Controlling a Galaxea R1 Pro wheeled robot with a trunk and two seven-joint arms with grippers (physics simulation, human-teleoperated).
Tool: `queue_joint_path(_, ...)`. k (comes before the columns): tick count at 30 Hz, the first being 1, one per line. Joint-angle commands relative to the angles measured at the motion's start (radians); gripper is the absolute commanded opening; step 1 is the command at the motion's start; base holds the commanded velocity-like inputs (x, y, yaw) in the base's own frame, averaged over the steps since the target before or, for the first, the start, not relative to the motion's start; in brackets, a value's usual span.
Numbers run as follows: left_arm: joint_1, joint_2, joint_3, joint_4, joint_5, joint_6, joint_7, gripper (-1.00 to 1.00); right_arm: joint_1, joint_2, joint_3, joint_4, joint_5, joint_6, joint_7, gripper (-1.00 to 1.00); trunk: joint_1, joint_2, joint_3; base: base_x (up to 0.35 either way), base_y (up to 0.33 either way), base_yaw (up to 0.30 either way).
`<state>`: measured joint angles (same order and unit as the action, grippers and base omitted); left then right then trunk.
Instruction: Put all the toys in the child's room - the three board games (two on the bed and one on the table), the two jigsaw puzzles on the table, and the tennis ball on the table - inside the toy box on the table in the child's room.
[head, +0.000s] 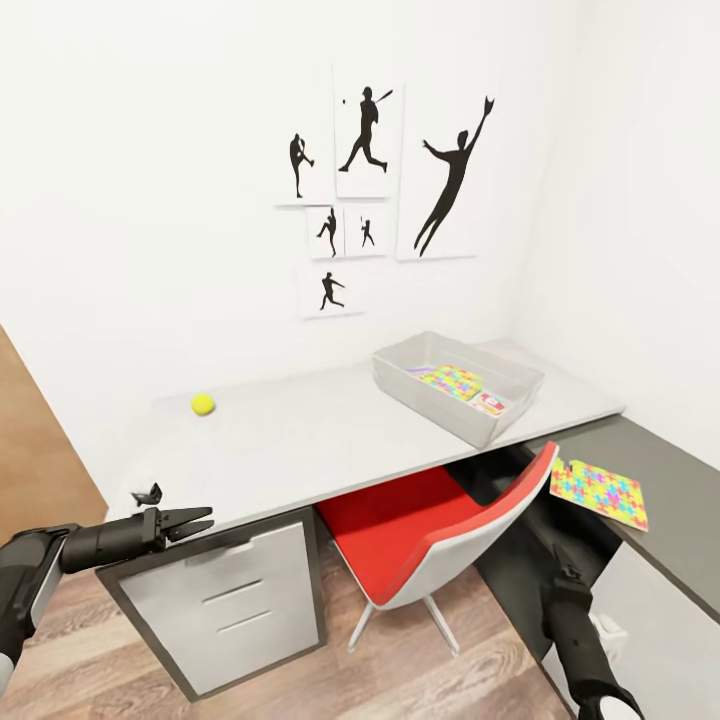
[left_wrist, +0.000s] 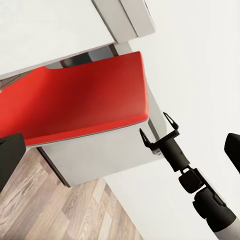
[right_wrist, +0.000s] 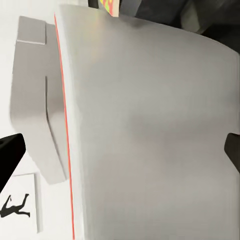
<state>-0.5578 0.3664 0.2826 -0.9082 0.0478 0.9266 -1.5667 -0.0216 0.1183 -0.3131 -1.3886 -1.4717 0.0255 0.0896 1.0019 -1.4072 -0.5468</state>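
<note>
The toy box (head: 458, 386) sits on the table (head: 320, 440) below the silhouette pictures (head: 372, 190), already holding a jigsaw puzzle (head: 450, 381) and a board game (head: 490, 404). The tennis ball (head: 203, 403) lies on the tabletop well apart from the box, toward the door side. The second jigsaw puzzle (head: 600, 492) rests on the lower dark section to the right of the box. A red chair (head: 430, 535) stands beneath the box. The left gripper (head: 195, 521) hovers at the table's front edge, fingers spread, empty. The right gripper's (right_wrist: 120, 150) fingers stand wide apart near the chair's grey back.

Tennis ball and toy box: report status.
Left gripper open, empty. Tennis ball loose on table. Toy box holds one jigsaw; red chair in front.
</note>
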Motion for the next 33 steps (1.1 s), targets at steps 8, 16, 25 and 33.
queue_joint_path(8, -0.001, -0.002, 0.000, 0.000, 0.001, 0.011, -0.004, 1.00, -0.003, 0.001, -0.003, 0.000, -0.022, 0.004, 0.011, 1.00, 0.031, -0.057, -0.026, 0.000, 0.000, 0.000)
queue_joint_path(16, -0.001, -0.001, 0.001, 0.000, 0.001, 0.009, -0.004, 1.00, -0.003, -0.007, -0.002, 0.001, -0.115, 0.010, 0.034, 1.00, 0.061, -0.113, -0.051, 0.000, 0.000, 0.000)
queue_joint_path(25, -0.001, -0.001, 0.001, 0.000, 0.001, 0.009, -0.004, 1.00, -0.052, -0.015, -0.005, -0.010, -0.161, 0.015, 0.048, 1.00, 0.061, -0.113, -0.051, 0.000, 0.000, 0.000)
queue_joint_path(33, -0.001, -0.001, 0.003, 0.000, 0.001, 0.009, -0.004, 1.00, -0.079, -0.039, -0.010, -0.014, -0.162, 0.008, 0.046, 1.00, 0.061, -0.113, -0.051, 0.000, 0.000, 0.000)
